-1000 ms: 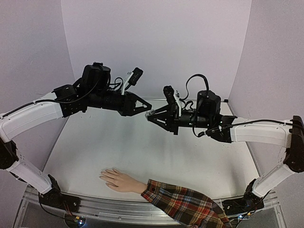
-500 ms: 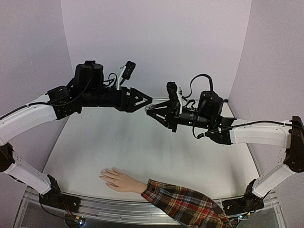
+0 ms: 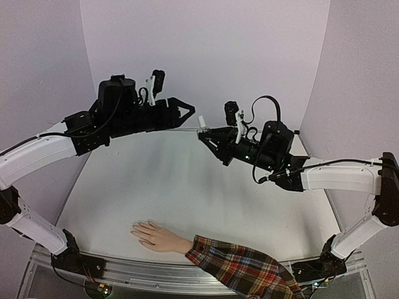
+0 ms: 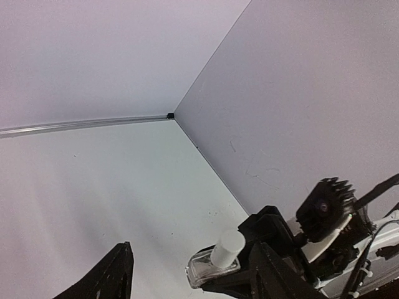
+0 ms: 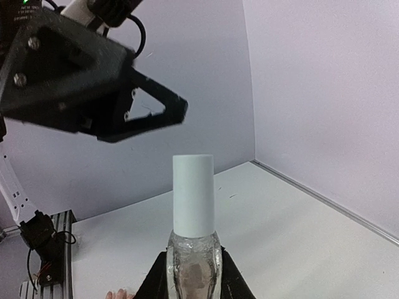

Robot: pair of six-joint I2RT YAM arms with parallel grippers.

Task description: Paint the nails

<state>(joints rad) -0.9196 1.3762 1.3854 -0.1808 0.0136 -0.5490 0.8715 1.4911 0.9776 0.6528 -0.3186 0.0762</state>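
My right gripper (image 3: 207, 133) clamped on the small clear bottle (image 5: 193, 265), white cap (image 5: 193, 193) up, my left gripper (image 3: 187, 109) spread wide just beside the cap, mannequin hand (image 3: 154, 237) flat on the table (image 3: 187, 187) below

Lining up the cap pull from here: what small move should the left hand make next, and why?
Probably ease the open left hand forward around the white cap; the right hand holds the bottle up, cap still on and ungripped.

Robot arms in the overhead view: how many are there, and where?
2. The left arm arches in from the left, left gripper open in the air. The right arm arches in from the right, right gripper holding a small white-capped bottle. No others show.
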